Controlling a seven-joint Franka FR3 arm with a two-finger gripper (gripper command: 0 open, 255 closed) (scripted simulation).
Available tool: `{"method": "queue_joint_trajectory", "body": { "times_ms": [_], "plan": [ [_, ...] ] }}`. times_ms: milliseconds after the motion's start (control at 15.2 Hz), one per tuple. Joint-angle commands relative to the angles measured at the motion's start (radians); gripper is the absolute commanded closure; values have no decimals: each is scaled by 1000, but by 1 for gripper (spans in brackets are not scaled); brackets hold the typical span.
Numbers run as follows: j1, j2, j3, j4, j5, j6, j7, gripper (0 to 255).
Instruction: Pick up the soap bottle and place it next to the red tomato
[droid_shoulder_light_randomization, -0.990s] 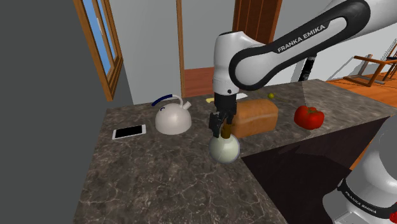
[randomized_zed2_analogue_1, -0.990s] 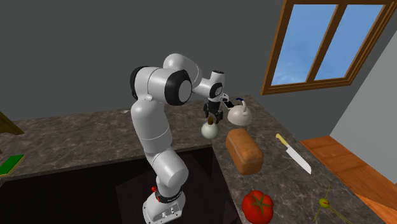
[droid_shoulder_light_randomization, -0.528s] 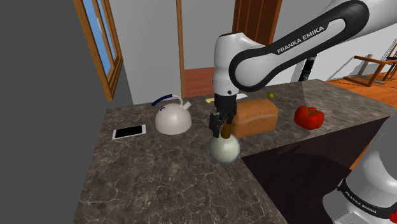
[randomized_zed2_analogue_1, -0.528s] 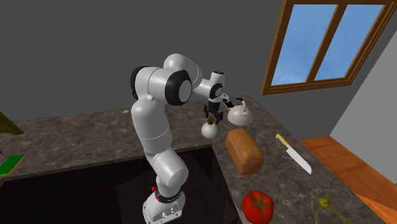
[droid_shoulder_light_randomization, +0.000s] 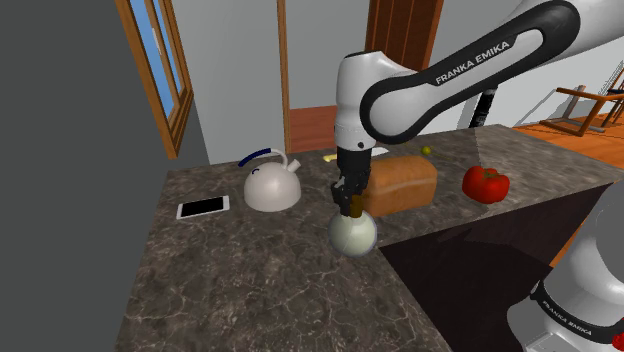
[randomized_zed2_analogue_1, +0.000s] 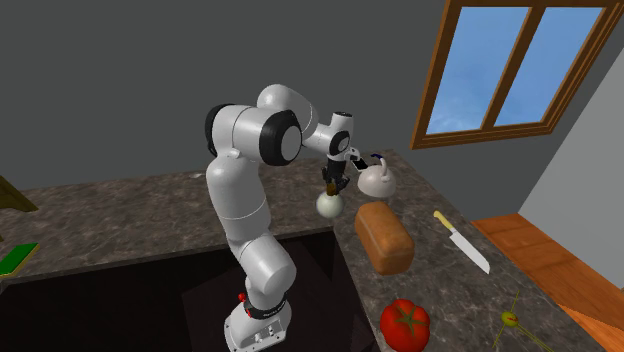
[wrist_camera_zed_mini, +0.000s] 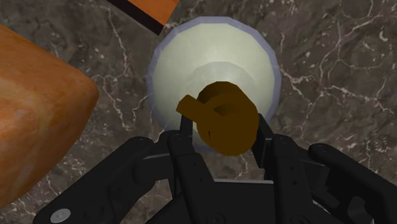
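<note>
Lying between soap bottle (droid_shoulder_light_randomization: 353, 236) and tomato (droid_shoulder_light_randomization: 485, 184), bread loaf (droid_shoulder_light_randomization: 403, 183), kettle (droid_shoulder_light_randomization: 272, 187) nearby

The dark grey stone countertop (droid_shoulder_light_randomization: 250, 270) is marbled with pale veins and looks polished. The round, pale cream soap bottle (wrist_camera_zed_mini: 191, 70) is smooth with a faintly glassy, translucent edge; its brown pump cap (wrist_camera_zed_mini: 226, 118) is matt. The all-black gripper (wrist_camera_zed_mini: 224, 137) has a smooth, dull finish. The orange-brown bread loaf (droid_shoulder_light_randomization: 402, 183) has a matt crust, the red tomato (droid_shoulder_light_randomization: 485, 184) a slight gloss. The white kettle (droid_shoulder_light_randomization: 272, 186) is smooth. The brown window frame (randomized_zed2_analogue_1: 436, 72) is wood.
</note>
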Motion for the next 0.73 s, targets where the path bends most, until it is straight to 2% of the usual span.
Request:
{"method": "queue_joint_trajectory", "body": {
  "times_ms": [0,660],
  "plan": [
    [0,0,0,0,0,0,0,255],
    [-1,-57,-8,70,13,-125,-7,255]
  ]
}}
